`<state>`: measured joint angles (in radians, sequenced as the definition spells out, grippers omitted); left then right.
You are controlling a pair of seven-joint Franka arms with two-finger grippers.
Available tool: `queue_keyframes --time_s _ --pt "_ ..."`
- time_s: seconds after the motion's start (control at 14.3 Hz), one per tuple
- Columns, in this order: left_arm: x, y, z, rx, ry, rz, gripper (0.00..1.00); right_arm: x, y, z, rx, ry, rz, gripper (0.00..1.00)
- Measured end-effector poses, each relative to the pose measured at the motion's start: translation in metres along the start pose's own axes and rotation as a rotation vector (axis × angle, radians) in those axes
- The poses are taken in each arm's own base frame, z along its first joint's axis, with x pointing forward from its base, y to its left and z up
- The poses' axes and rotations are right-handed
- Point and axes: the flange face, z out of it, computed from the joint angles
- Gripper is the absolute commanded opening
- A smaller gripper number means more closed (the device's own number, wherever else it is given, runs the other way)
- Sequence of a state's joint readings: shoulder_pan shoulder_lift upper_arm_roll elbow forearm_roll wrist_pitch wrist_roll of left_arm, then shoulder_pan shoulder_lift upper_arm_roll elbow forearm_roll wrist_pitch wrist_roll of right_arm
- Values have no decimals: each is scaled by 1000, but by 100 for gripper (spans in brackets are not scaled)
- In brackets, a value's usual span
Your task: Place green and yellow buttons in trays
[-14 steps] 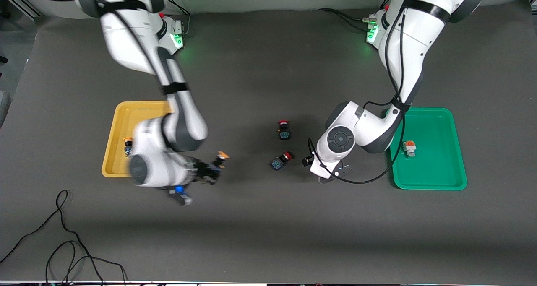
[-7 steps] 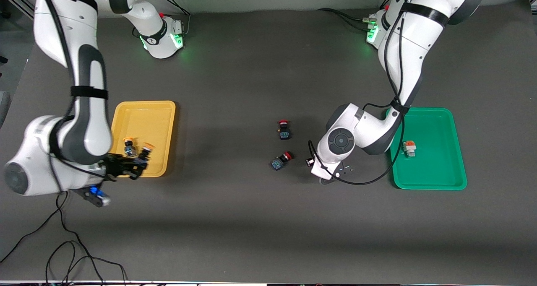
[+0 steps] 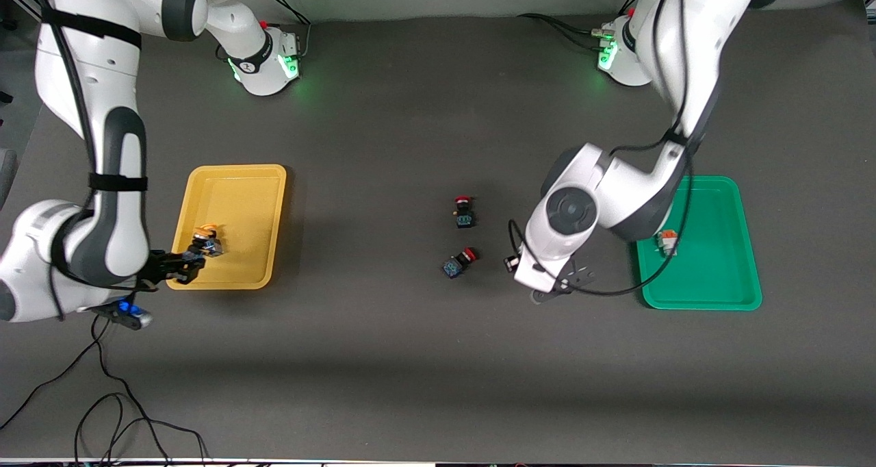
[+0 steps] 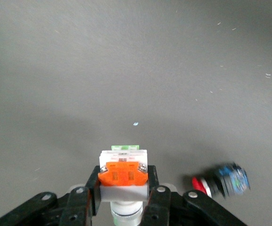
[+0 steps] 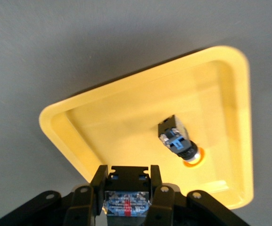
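Observation:
My right gripper (image 3: 186, 264) is at the near corner of the yellow tray (image 3: 239, 200) and is shut on a black-and-blue switch (image 5: 126, 202); its cap is hidden. In the right wrist view the gripper (image 5: 126, 186) is over the tray's (image 5: 126, 117) rim. A yellow-capped switch (image 3: 205, 240) lies in that tray, on its side (image 5: 178, 141). My left gripper (image 4: 123, 181) is shut on a white switch with an orange block (image 4: 124, 172), over bare table between the red-capped switches and the green tray (image 3: 718, 275). Another white switch (image 3: 668, 242) lies in the green tray.
Two red-capped black-and-blue switches lie mid-table, one (image 3: 464, 211) farther from the front camera, one (image 3: 457, 263) nearer, which also shows in the left wrist view (image 4: 223, 181). A black cable (image 3: 102, 385) loops on the table's near edge at the right arm's end.
My right arm has swung from mid-table to the yellow tray's near corner with its switch. My left arm has shifted slightly and lifted a little with the white switch.

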<state>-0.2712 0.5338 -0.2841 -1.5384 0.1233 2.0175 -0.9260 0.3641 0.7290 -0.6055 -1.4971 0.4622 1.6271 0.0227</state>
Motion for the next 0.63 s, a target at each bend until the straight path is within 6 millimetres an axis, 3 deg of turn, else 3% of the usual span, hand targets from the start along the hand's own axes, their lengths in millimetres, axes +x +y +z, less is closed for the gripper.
queue_keyframes --time_s 0.14,0.21,0.28,0.35,0.49,0.63 --pt "2 -25 -51 8 -32 54 19 -3 -24 40 -24 7 -21 0" --pt "10 -45 -68 8 -54 82 15 -8 -34 59 -35 3 -30 31" --pt "21 -67 -81 9 -77 112 11 -12 -42 72 -47 -2 -39 76" --pt "35 -94 -91 12 -101 142 10 -16 -48 79 -54 -3 -46 99" --pt "66 -157 -104 24 -150 203 10 -18 -52 75 -51 6 -53 100" --pt "97 -222 -107 19 -179 267 10 -20 -51 53 -31 39 -56 100"
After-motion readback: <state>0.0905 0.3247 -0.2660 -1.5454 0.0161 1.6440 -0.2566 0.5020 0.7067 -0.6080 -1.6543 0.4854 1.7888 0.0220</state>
